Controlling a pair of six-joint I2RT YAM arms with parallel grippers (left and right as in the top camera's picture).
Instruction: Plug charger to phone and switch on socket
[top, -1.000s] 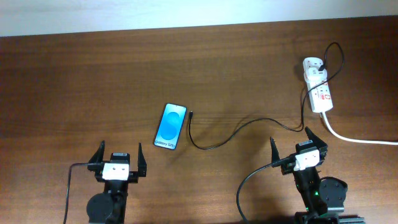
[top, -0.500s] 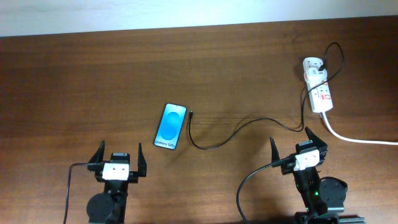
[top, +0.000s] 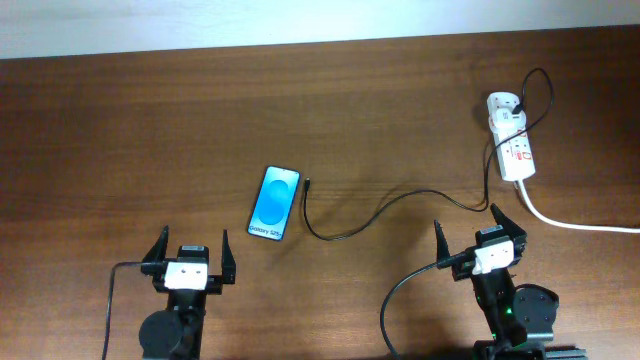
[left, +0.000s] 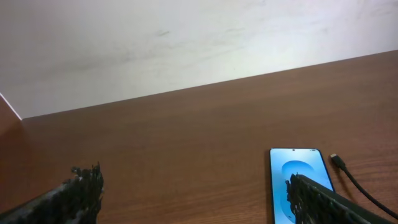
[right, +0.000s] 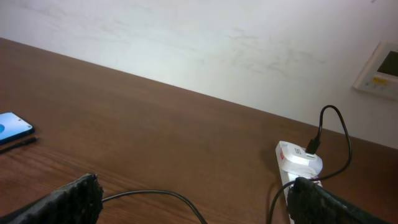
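The phone (top: 275, 202) lies flat mid-table with its blue screen up; it also shows in the left wrist view (left: 295, 180) and at the left edge of the right wrist view (right: 12, 126). The charger (top: 380, 208) is a thin black cable; its small connector tip (top: 307, 184) rests just right of the phone, apart from it. Its other end loops up to the white socket (top: 510, 148) at the far right, where the black plug (top: 523, 114) sits in an adapter. My left gripper (top: 190, 245) and right gripper (top: 465, 225) both stand open near the front edge, holding nothing.
A thick white cord (top: 580, 225) runs from the socket off the right edge. A pale wall (left: 186, 37) borders the table's far side, with a wall panel (right: 379, 71) at the right. Each arm's own black cable trails off the front edge.
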